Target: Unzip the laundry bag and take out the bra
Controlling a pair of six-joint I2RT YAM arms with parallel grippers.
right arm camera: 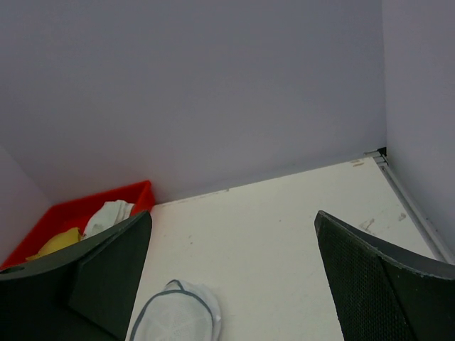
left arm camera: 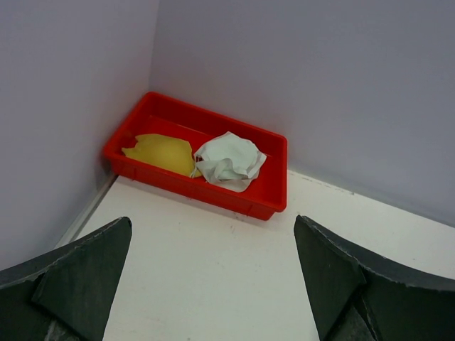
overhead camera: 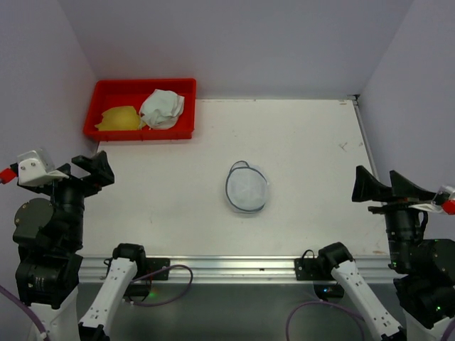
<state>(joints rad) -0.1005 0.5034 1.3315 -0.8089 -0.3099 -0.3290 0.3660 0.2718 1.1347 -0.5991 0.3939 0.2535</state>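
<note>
From above, shows the laundry bag (overhead camera: 247, 188) flattened to a white mesh disc with a dark band round its rim, lying near the middle of the counter (overhead camera: 313, 156), touched by neither arm and well apart from both. Places the left end effector (overhead camera: 84, 172) over the counter's left edge and the right end effector (overhead camera: 380, 186) over its right edge, each with jaws spread wide and gripping nothing. Puts a red tray (overhead camera: 142, 82) at the far left corner, against the back wall, holding a yellow item (overhead camera: 119, 118) on the left and a crumpled white cloth (overhead camera: 162, 108) on the right, the two touching. From the left wrist, looks straight at that tray in the corner and gives its contents more clearly than overhead: yellow piece lying fairly flat, white cloth bunched into a ball. Misses the bag altogether there; frames counter surface between two dark fingers set far apart. From the right wrist, catches just the far part of the bag at the bottom edge, low between the widely parted fingers and just beside the one on the picture's left, rim band showing as a grey-blue line. Also catches the tray's end far off at left, partly hidden behind that same finger. Cannot tell zipper state or contents of the mesh from any view.
</note>
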